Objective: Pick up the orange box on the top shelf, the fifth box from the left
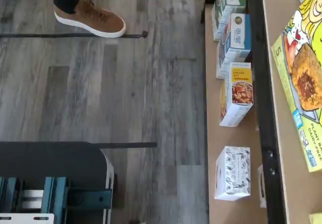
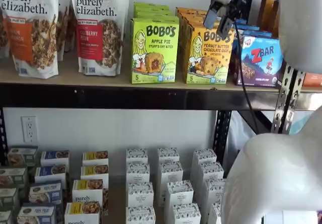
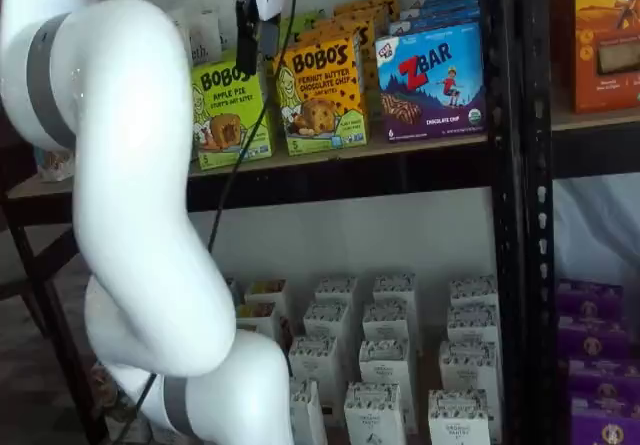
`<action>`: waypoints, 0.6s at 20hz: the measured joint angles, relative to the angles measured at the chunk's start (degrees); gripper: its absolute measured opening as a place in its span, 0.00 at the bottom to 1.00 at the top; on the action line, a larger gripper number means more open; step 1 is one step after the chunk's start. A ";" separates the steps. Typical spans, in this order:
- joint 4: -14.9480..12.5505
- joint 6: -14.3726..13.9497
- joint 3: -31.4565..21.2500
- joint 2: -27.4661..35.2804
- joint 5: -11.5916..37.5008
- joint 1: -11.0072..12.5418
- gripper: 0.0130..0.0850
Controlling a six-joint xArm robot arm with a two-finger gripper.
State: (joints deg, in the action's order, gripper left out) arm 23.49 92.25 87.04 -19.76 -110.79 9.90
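Arm links fill the foreground of both shelf views, white and bulky, and beyond them we find our gripper (image 2: 221, 18) raised before the top shelf (image 2: 126, 79), hanging just in front of the upper corner of the orange box (image 2: 209, 53). Its black fingers show in both shelf views, and nothing sits in them; the claw is spread wide open.

Behind the gripper, the orange box stands upright at the shelf's front edge, between the lime-green Apple Pie box (image 2: 154, 50) and the blue ZBar box (image 2: 260, 60), touching or nearly touching both, with more orange cartons stacked behind it.

We judge it a light paperboard carton: stiff along its edges, but its broad printed faces would dent under a hard squeeze, and the glossy print may be a little slippery. Since the neighbours crowd its sides, we would take it across the top, near the upper front edge, with fingers on the front and back faces, and close gently.
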 joint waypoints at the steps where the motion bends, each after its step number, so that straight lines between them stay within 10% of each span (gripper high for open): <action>1: 0.03 0.03 -0.48 -0.40 0.77 0.00 1.00; 12: -0.31 0.37 -1.68 -1.95 3.05 0.34 1.00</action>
State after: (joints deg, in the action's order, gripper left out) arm 23.18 92.63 85.36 -21.70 -107.74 10.24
